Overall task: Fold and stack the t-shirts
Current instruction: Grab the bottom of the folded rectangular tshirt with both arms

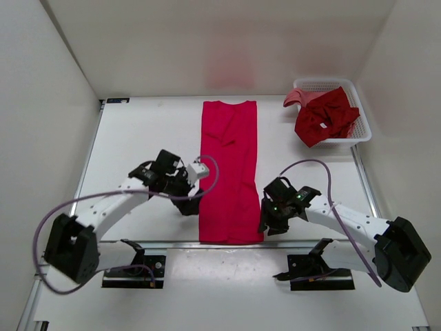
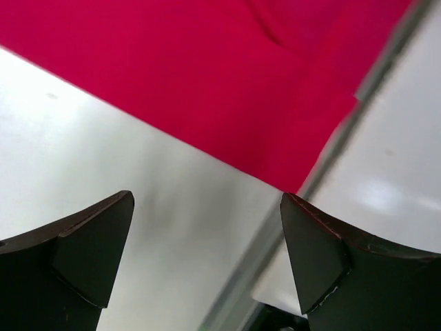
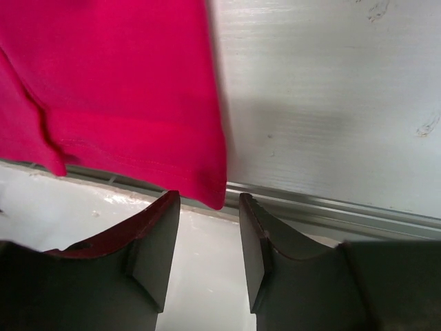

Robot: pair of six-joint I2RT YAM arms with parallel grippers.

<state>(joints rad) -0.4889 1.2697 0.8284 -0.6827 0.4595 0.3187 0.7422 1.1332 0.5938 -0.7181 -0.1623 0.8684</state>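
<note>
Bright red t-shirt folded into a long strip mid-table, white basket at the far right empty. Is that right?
No. The top external view shows the white basket is not empty: it holds a crumpled dark crimson t-shirt, with a paler pink t-shirt at its left rim. The bright red t-shirt is a long strip mid-table.

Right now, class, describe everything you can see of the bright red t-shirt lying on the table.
The bright red t-shirt is soft cloth, folded lengthwise into a long narrow strip, sleeves tucked in. It lies flat on the white table, collar far, stitched hem at the near edge. The left gripper and right gripper, both open, flank its near end; neither holds it.
</note>
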